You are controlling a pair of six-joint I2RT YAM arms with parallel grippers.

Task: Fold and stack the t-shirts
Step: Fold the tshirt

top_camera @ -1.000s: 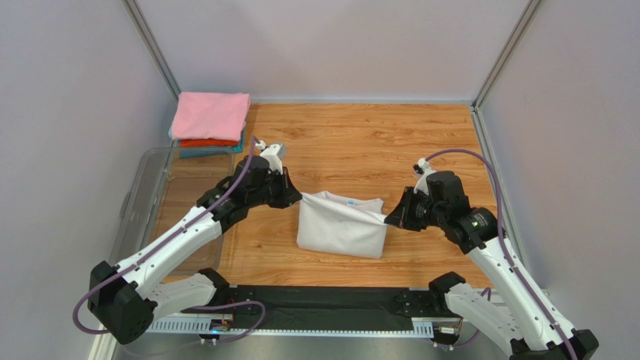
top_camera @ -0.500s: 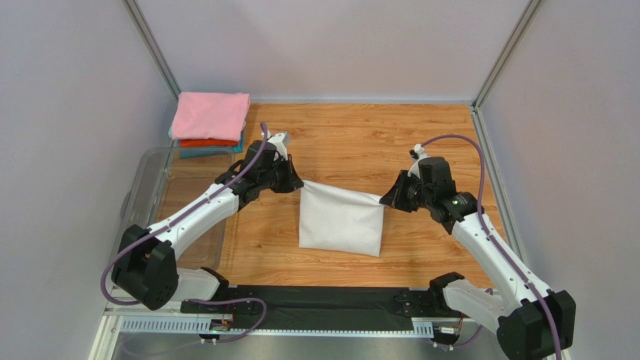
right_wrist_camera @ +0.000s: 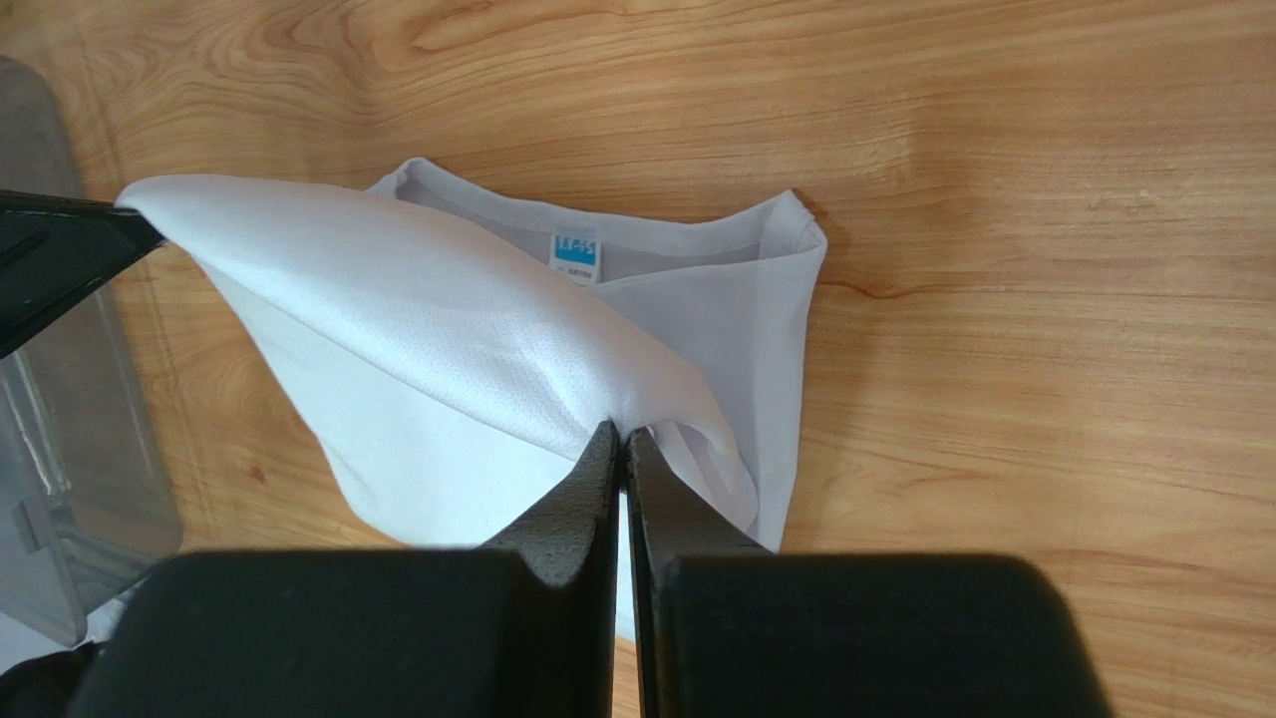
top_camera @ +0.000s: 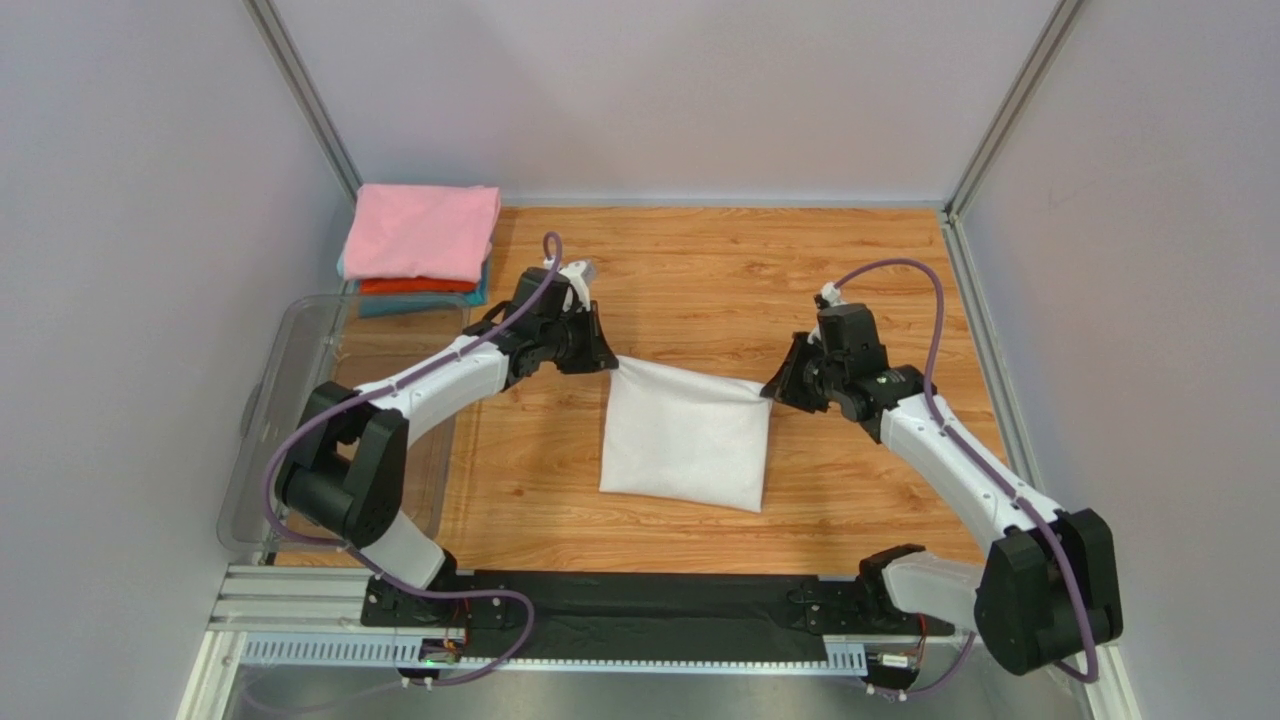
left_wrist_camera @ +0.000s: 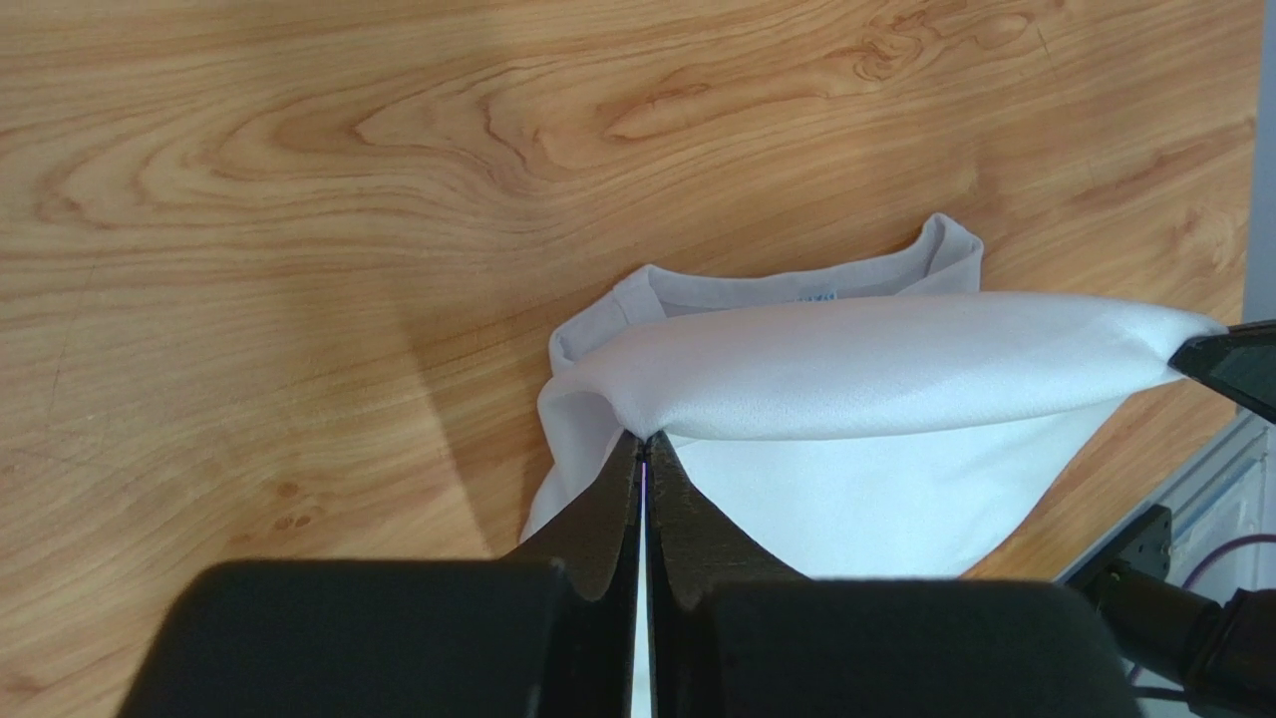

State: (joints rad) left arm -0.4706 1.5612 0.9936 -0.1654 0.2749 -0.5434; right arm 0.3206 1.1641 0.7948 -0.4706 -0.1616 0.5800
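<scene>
Midway across the counter (top_camera: 721,285) lies the white tee (top_camera: 684,443), its far edge stretched between left jaws and right jaws, each pinching a corner. Folded tees (top_camera: 421,240) occupy the far-left corner.

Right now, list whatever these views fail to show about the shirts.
- Neck label print: right wrist view, too small to read.
- Teal shirt: top view, mostly covered by the pink shirt and orange-red shirt.
- White t-shirt sleeves: every view, hidden inside its own folds.
</scene>
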